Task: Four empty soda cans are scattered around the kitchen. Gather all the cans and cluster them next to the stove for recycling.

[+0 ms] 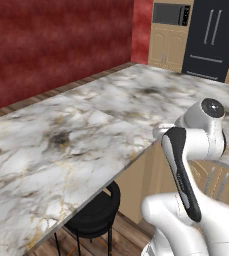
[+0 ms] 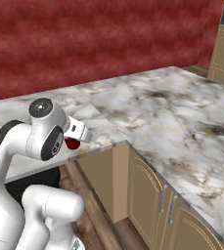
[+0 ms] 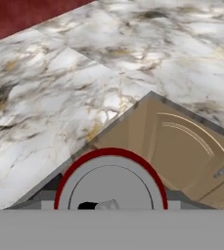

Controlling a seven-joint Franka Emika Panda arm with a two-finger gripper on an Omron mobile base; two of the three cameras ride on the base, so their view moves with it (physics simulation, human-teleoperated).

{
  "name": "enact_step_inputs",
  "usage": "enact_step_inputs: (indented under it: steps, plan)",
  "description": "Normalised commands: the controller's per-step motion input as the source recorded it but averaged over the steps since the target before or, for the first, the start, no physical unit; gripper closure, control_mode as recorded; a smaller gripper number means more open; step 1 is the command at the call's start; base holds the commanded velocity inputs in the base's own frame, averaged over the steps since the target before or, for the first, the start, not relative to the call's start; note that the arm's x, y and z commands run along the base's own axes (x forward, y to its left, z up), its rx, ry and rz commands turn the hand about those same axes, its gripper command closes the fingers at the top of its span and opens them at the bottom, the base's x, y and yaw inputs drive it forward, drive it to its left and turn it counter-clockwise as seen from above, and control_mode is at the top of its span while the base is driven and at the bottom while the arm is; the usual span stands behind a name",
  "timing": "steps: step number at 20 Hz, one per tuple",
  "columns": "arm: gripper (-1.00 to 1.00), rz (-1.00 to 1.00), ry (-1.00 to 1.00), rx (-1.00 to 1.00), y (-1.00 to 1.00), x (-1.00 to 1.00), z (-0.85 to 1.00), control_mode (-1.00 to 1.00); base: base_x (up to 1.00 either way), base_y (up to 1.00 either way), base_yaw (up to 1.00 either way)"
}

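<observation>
Big white-and-grey marble counter [image 1: 61, 145] wraps an inside corner, with a red wall [image 1: 56, 45] behind it and tan cabinets [image 2: 157, 195] underneath. One black stool [image 1: 93, 212] is tucked under the overhang. One red soda can [image 3: 111, 178] sits right at the gripper [image 2: 74, 141], silver top facing the hand camera; can't tell if the claw's clenched on it.

We see L-shaped marble desk [image 1: 61, 145], grey and gold veins, inner corner over tan cabinet doors [image 2: 155, 195]. Dark red wall [image 1: 56, 45] behind. Black stool [image 1: 93, 215] under desk edge, wood floor [image 1: 131, 235]. Far corner: black fridge [image 1: 211, 37], microwave [image 1: 171, 14].
</observation>
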Motion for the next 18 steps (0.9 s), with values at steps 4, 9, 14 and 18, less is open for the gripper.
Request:
enact_step_inputs:
  steps: [4, 9, 14, 18]
  plan:
    - [1.00, -0.02, 0.00, 0.00, 0.00, -0.81, 0.44, -1.00, 0.00, 0.00, 0.00]
    - [1.00, 0.00, -0.01, 0.00, 0.00, -0.69, 0.31, -1.00, 0.00, 0.00, 0.00]
    - [1.00, 0.00, 0.00, 0.00, 0.01, -0.15, 0.03, -1.00, 0.00, 0.00, 0.00]
    - [1.00, 0.00, 0.01, 0.00, 0.00, 0.00, 0.00, -1.00, 0.00, 0.00, 0.00]
